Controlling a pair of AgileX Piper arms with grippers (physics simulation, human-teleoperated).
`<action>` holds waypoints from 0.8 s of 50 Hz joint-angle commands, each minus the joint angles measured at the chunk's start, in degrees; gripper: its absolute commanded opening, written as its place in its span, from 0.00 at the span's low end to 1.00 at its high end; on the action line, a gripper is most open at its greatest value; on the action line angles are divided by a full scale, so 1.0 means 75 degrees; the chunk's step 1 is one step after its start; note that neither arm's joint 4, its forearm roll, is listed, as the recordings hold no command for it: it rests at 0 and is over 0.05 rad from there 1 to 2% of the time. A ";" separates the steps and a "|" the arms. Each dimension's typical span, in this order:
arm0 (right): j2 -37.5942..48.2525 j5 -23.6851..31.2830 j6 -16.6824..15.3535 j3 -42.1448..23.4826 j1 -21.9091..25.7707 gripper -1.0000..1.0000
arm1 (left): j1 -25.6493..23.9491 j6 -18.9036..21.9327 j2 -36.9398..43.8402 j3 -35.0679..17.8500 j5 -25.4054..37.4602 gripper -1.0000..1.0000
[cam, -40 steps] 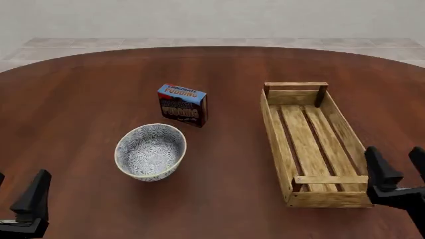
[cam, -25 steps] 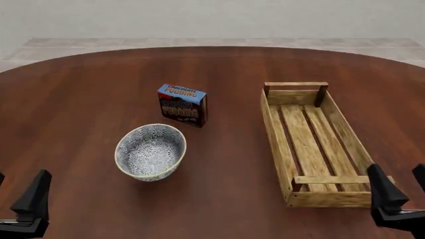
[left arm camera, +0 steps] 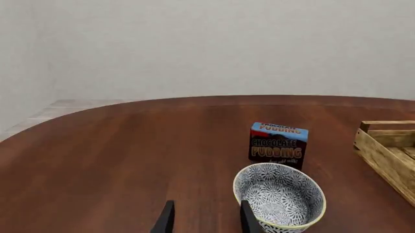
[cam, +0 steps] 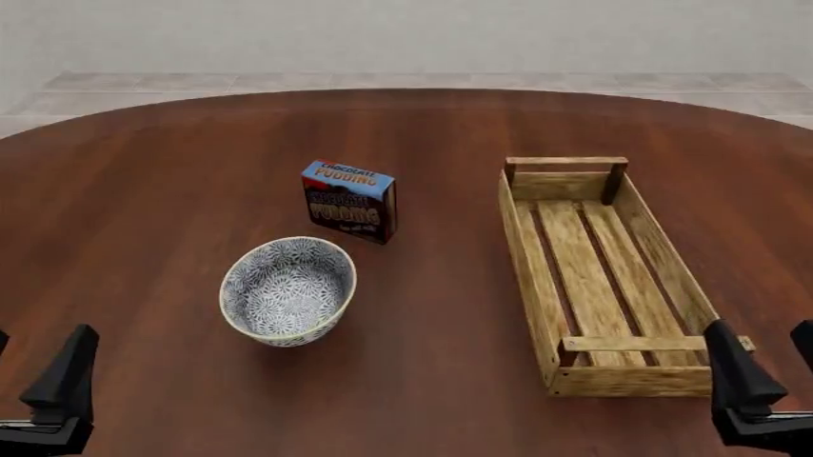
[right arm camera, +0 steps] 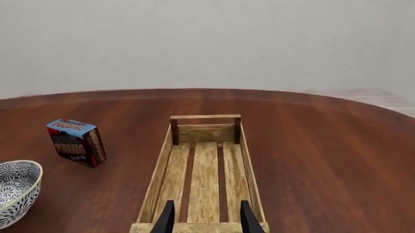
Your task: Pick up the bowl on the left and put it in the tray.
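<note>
Grippers, front view: left gripper [cam: 32, 395] at the near left corner, one dark wedge-shaped finger fully seen, the other cut off by the frame edge; fingers apart, nothing between them. Right gripper [cam: 775, 376] at the near right corner, two dark tapered fingers spread, nothing held. Bowl [cam: 288, 289]: round, deep, glazed ceramic, dense blue-and-white floral pattern, pale yellowish rim; upright on the table [cam: 166, 190], ahead and to the right of the left gripper, well apart from it. Box [cam: 348, 201]: small carton, blue top, dark printed front, upright, just beyond the bowl, not touching it. Tray [cam: 597, 271]: long rectangular light-wood crate, slatted bottom, low plank sides, raised corner posts; its near end lies just ahead and left of the right gripper; nothing in it. Table: round, polished reddish-brown wood grain.

Left wrist view: two dark finger tips, set moderately apart, nothing between. Bowl [left arm camera: 279, 196] sits just ahead of the fingers and to the right, patterned inside and out, near one fingertip [left arm camera: 250, 219]; contact cannot be told. Box [left arm camera: 277, 144] beyond it, lettered "CHOCOLATE PUDDING". Corner of the tray [left arm camera: 389, 153] farther right.

Right wrist view: two dark finger tips, moderately apart, empty, over the tray's [right arm camera: 202, 170] near end plank. Tray runs straight ahead, three pale slats with dark gaps. Box [right arm camera: 77, 141] and part of the bowl [right arm camera: 16, 191] well off to the left.
</note>
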 commanded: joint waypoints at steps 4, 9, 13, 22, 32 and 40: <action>0.0718 -0.0366 -0.0153 0.0012 0.0721 1.00 | 0.0000 0.0000 0.0000 0.0000 0.0000 1.00; 0.1365 -0.0858 -0.0158 0.0010 0.0967 1.00 | 0.0000 0.0000 0.0000 0.0000 0.0000 1.00; 0.1890 -0.1211 -0.0226 0.0000 0.1234 1.00 | 0.0000 0.0000 0.0000 0.0000 0.0000 1.00; 0.2796 -0.1481 -0.0164 -0.0223 0.1668 1.00 | 0.0000 0.0000 0.0000 0.0000 0.0000 1.00; 0.3263 -0.1237 -0.0114 -0.0524 0.2119 1.00 | 0.0000 0.0000 0.0000 0.0000 0.0000 1.00; 0.3544 -0.0857 0.0070 -0.0855 0.2456 1.00 | 0.0000 0.0000 0.0000 0.0000 0.0000 1.00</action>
